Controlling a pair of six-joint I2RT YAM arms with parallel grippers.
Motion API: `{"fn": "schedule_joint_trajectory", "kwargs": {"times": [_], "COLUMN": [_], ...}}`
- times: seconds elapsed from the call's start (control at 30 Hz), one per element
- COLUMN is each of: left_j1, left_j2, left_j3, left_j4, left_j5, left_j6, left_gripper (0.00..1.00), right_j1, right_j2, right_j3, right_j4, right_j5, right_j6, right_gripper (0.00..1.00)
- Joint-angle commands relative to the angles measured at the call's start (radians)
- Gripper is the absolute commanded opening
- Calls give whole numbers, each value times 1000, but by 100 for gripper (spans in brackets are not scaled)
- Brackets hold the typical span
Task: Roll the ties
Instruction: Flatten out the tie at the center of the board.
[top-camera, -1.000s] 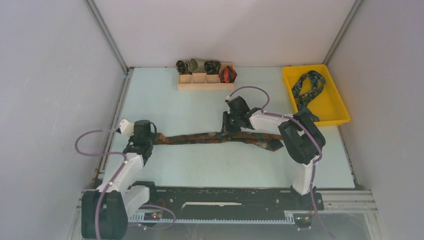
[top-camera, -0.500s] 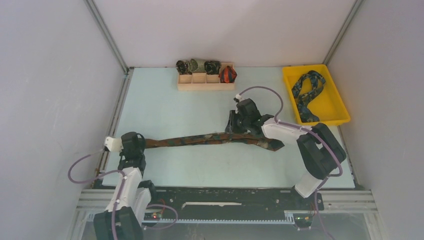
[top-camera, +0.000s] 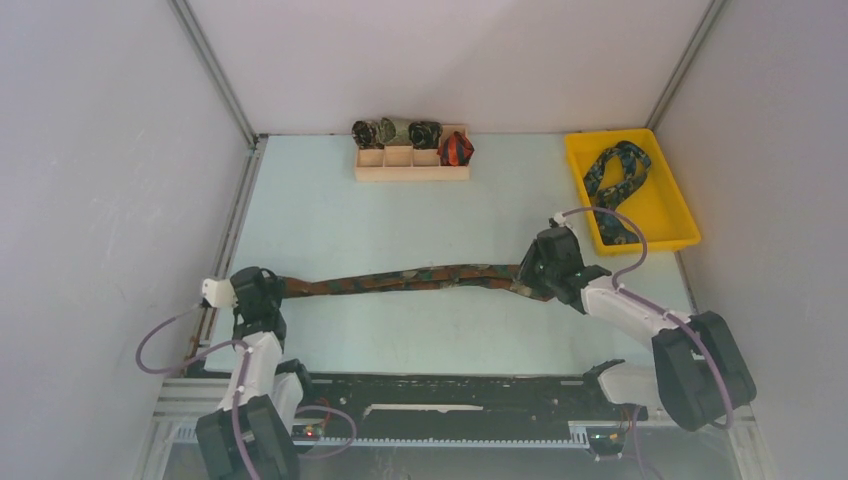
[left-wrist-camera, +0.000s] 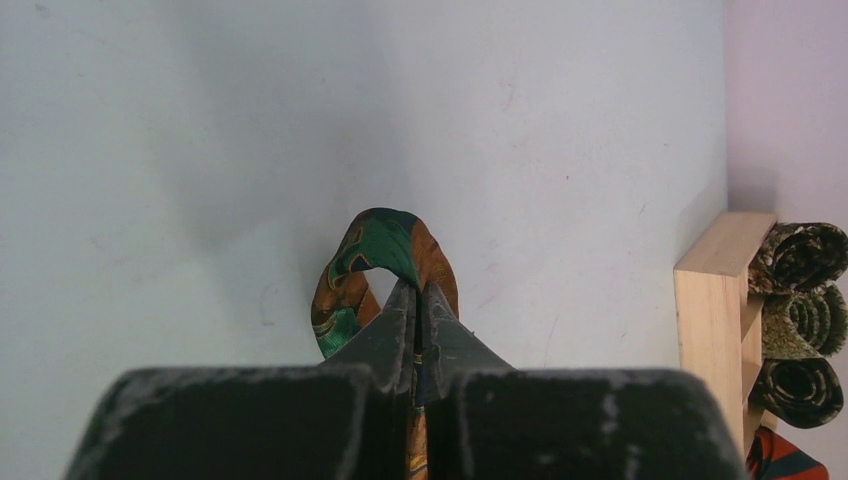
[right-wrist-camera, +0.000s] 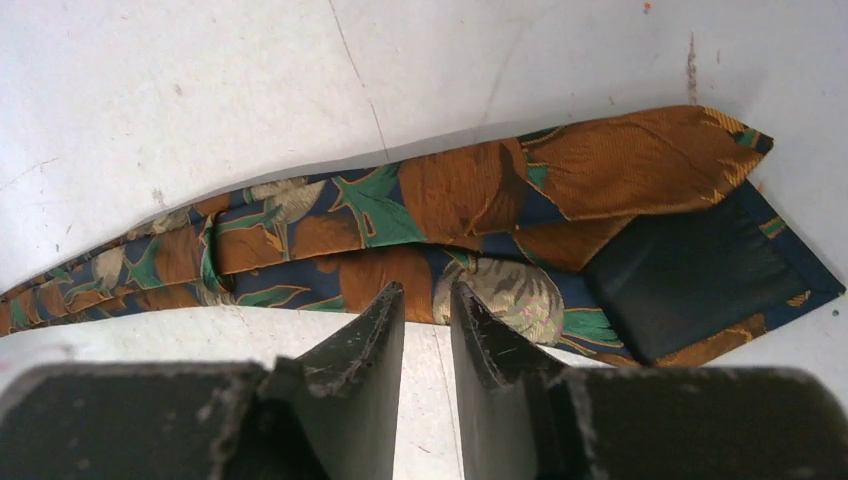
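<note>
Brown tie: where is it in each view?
Top external: brown tie stretched across the table.
Left wrist: its loop at centre, pinched in the left gripper.
Right wrist: wide end across the middle.
Landmark: wooden box, top centre from above, right edge in left wrist.

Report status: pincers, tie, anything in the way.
Left pincer shut on tie fold. Right pincer open at wide end, gripping nothing. Tie laid out unrolled. Rack, tray well clear.
</note>
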Motion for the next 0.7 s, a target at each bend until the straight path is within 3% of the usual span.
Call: {"fn": "schedule_joint_trajectory", "kwargs": {"times": [0.0, 0.27, 0.67], "left_j1": [20, 85, 148], "left_j2": [25, 69, 160], "left_j3": [-3, 17, 47], "left_j4": [78, 96, 135], "left_j5": [33, 77, 121], "left_j6": [20, 50, 81], "left_gripper": [2, 4, 5], "right_j1": [-11, -59, -101], "right_j2": [-5, 162, 207], "right_j3": [-22, -24, -24], "right_j4": [45, 133, 153], "right_j5": [26, -58, -61], "right_j6": [36, 41, 19], "right_gripper": [26, 24, 22]}}
